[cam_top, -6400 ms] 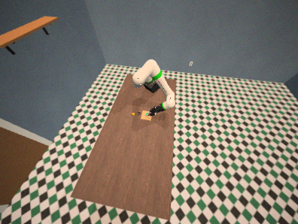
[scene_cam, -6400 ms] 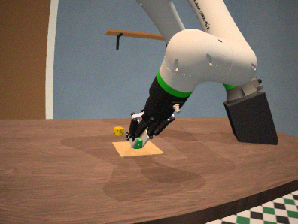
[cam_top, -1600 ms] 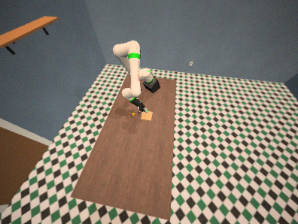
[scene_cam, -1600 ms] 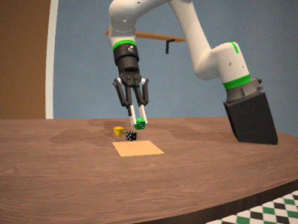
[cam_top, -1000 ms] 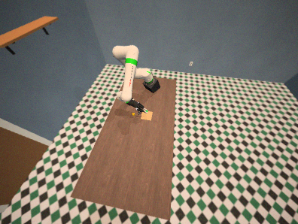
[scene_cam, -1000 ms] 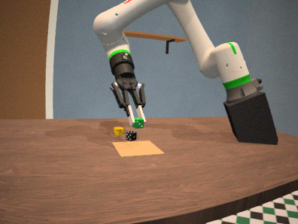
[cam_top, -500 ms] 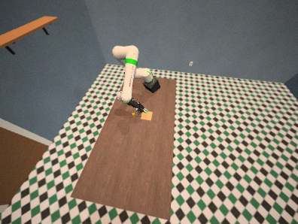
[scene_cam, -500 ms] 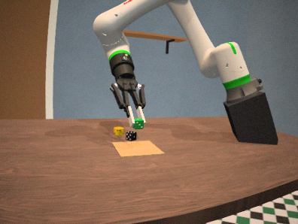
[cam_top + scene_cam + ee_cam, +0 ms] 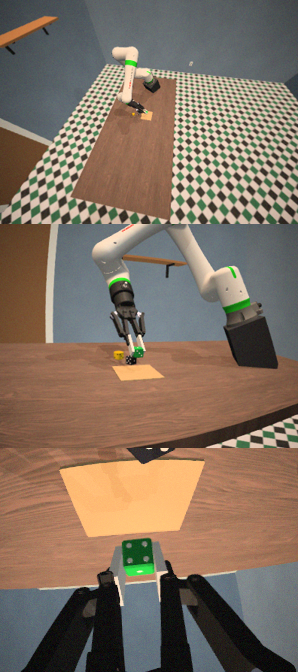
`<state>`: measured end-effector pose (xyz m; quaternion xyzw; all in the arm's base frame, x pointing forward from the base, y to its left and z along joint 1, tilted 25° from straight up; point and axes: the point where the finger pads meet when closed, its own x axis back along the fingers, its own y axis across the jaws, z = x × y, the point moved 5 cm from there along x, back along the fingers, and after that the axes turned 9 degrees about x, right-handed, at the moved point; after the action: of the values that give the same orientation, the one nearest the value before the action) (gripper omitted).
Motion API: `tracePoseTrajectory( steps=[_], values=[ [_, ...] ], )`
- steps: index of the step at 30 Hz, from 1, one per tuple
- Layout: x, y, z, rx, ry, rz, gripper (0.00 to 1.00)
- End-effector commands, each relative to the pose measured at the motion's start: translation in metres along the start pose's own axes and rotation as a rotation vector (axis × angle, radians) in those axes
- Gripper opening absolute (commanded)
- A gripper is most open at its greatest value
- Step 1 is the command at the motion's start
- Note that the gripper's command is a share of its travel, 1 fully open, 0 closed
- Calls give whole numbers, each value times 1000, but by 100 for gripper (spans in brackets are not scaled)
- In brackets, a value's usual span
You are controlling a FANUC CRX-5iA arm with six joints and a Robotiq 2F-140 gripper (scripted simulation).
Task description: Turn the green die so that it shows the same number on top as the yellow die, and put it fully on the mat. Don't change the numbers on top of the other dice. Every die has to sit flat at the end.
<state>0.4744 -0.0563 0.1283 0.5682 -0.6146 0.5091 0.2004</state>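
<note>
Three dice, 1 gripper, 1 mat: that was your stock.

Item 1, green die (image 9: 147,112) (image 9: 138,352) (image 9: 137,551): you had it up off the tabletop (image 9: 132,161) (image 9: 75,393) (image 9: 35,508), not resting on the mat. Face toward the wrist cam. showed 4 pips, dark green; the adjoining face was brightly lit, its count unclear to you.

Item 2, gripper (image 9: 145,111) (image 9: 137,350) (image 9: 138,555), blk. w/ pale pads: tilted, pinching the green die, 1 pad against each of 2 opp. sides.

Item 3, mat (image 9: 147,117) (image 9: 138,373) (image 9: 135,498), lt. orange, 4-sided: lay flat on the tabletop.

Item 4, blk. die (image 9: 131,360) (image 9: 150,453), white pips: sat on the tabletop near the mat, just beyond its far edge in your ext. view. In that view it appeared close below the green die; you couldn't tell the exact gap. Wrist cam. cut it off at the top edge.

Item 5, yellow die (image 9: 133,113) (image 9: 119,355), dk. pips: sat on the tabletop, off the mat, near the blk. die. Its top no. was too small for you to read.

Item 6, arm (image 9: 129,79) (image 9: 139,237), white w/ green bands: reached down to your work area from a dk. base (image 9: 151,86) (image 9: 250,342).
</note>
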Motion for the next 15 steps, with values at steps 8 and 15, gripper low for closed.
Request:
tracePoseTrajectory(
  steps=[8,15],
  values=[
    [-12,2,12,0,0,0,16],
    [-18,3,18,0,0,0,16]
  ],
)
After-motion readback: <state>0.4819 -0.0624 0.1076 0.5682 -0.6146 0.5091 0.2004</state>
